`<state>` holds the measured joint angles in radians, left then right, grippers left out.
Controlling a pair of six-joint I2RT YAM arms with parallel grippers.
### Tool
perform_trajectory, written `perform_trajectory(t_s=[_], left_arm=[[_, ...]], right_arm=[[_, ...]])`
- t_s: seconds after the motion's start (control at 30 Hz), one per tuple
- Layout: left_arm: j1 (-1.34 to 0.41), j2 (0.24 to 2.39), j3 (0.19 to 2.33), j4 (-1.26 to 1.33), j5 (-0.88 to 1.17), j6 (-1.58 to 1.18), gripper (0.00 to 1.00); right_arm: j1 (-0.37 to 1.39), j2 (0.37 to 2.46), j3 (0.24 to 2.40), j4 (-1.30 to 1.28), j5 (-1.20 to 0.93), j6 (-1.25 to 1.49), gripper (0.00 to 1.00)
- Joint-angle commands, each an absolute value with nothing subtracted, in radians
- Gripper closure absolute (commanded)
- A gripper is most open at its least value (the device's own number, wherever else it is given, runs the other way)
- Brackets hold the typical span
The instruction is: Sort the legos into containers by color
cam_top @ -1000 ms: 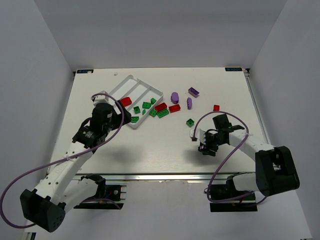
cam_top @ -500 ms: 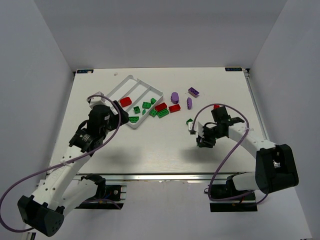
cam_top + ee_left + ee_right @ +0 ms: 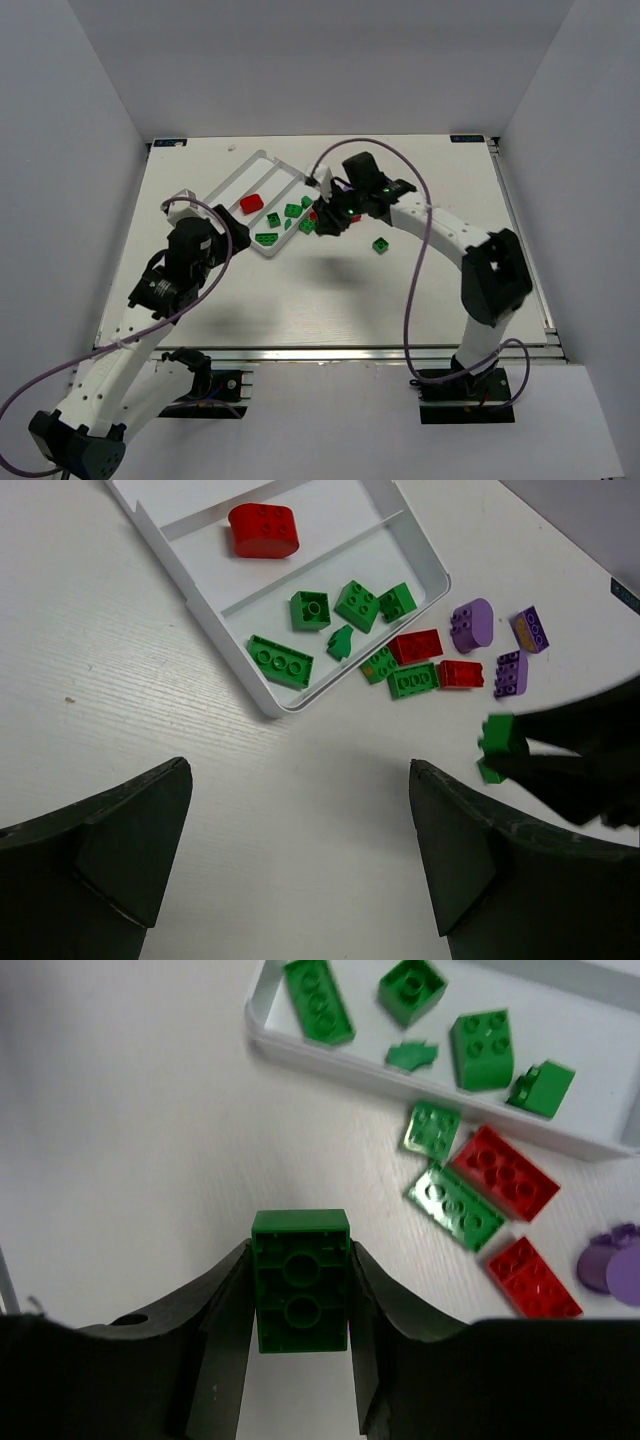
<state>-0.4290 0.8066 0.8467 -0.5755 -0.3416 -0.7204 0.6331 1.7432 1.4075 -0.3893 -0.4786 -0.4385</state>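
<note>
Between the jaws of the right gripper (image 3: 300, 1260): one green brick (image 3: 300, 1282), clamped by its long sides, held over the table (image 3: 300, 300) just short of the tray (image 3: 300, 1057). Right arm (image 3: 440, 225): stretched forward and leftward, wrist above the loose legos (image 3: 415, 645) beside the tray. Left gripper (image 3: 300, 820): jaws spread wide, nothing between them, hovering near the tray's corner; left arm (image 3: 150, 300) bent, reaching forward. Tray contents: green bricks (image 3: 357, 605) in the end compartment, red brick (image 3: 263, 530) in the middle one.
</note>
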Motion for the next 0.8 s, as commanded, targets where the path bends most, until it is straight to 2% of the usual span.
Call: perform_trajectory(t_s=[0.0, 0.2, 0.43, 0.63, 0.73, 0.77], left_arm=[[-0.425, 0.772, 0.831, -0.604, -0.362, -0.738, 0.02], [-0.425, 0.73, 0.807, -0.618, -0.364, -0.782, 0.02], [-0.425, 0.707, 0.792, -0.624, -0.365, -0.811, 0.02], [-0.423, 0.715, 0.785, -0.615, -0.36, -0.807, 0.02], [-0.425, 0.716, 0.788, -0.62, -0.364, -0.796, 0.02], [-0.425, 0.716, 0.788, -0.618, -0.365, -0.793, 0.02]], right_arm=[[0.646, 1.854, 1.563, -0.266, -0.332, -0.114, 1.0], [0.664, 2.066, 1.783, -0.16, -0.278, 0.032, 1.0], [0.687, 2.22, 1.896, -0.084, -0.256, 0.048, 1.0], [0.692, 2.292, 1.928, -0.037, -0.207, 0.006, 0.85], [0.692, 2.31, 1.934, -0.021, -0.175, -0.038, 0.64], [0.692, 2.312, 1.93, -0.02, -0.175, -0.058, 0.52]])
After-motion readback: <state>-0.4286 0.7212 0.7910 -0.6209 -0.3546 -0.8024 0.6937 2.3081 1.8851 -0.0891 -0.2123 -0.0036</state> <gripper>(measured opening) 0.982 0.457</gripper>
